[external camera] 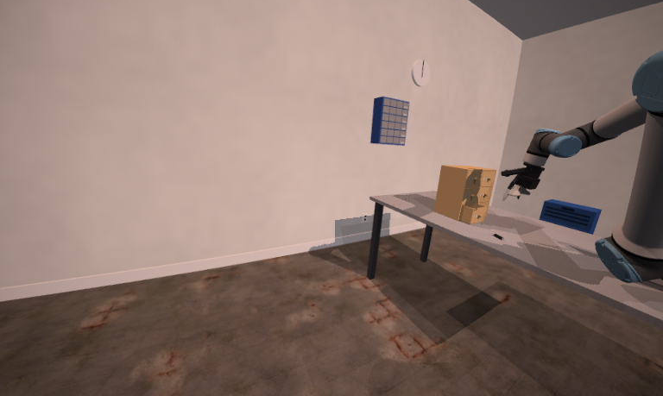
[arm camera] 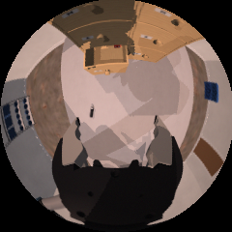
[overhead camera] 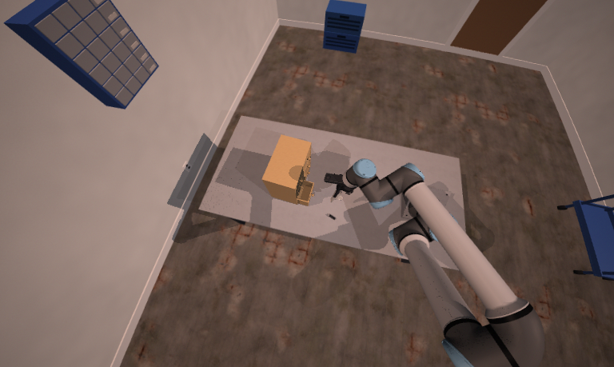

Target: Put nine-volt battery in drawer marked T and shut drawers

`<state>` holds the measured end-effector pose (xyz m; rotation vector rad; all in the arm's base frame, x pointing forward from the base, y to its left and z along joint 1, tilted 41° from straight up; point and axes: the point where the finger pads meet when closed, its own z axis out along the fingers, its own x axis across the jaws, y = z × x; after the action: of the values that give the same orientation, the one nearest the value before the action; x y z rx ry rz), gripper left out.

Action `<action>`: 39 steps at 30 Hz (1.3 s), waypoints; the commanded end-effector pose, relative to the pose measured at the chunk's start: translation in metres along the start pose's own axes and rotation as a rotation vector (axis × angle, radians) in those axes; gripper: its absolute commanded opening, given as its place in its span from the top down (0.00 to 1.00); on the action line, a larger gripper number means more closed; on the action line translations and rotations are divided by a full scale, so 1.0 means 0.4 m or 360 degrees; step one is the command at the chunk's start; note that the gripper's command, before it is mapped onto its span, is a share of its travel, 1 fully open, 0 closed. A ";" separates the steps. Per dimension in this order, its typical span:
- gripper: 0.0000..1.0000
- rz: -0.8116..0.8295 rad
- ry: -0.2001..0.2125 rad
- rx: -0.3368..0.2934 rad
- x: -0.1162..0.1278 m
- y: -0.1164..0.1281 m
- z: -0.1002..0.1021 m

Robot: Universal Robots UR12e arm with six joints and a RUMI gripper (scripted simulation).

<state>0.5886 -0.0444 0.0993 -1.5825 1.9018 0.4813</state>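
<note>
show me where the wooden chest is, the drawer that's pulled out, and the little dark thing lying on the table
wooden chest (overhead camera: 285,166), top view, on its flat top face.
open drawer (arm camera: 107,57), wrist view, on its inner floor.
small dark object (overhead camera: 331,217), top view, on its body; too small to identify.

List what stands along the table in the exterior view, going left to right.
Table's front leg → wooden chest with its bottom drawer pulled out → small dark object lying on the table → open gripper, empty, above the table → arm's base.
</note>
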 end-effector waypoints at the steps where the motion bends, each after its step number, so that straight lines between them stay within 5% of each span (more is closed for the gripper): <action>1: 0.00 -0.0001 -0.0001 -0.0058 0.001 -0.002 -0.004; 17: 0.00 -0.0001 -0.0001 -0.0222 0.001 -0.004 -0.012; 39: 0.00 -0.0001 -0.0001 -0.0317 0.001 -0.005 -0.017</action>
<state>0.5886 -0.0486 0.1038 -1.7034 1.9019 0.6836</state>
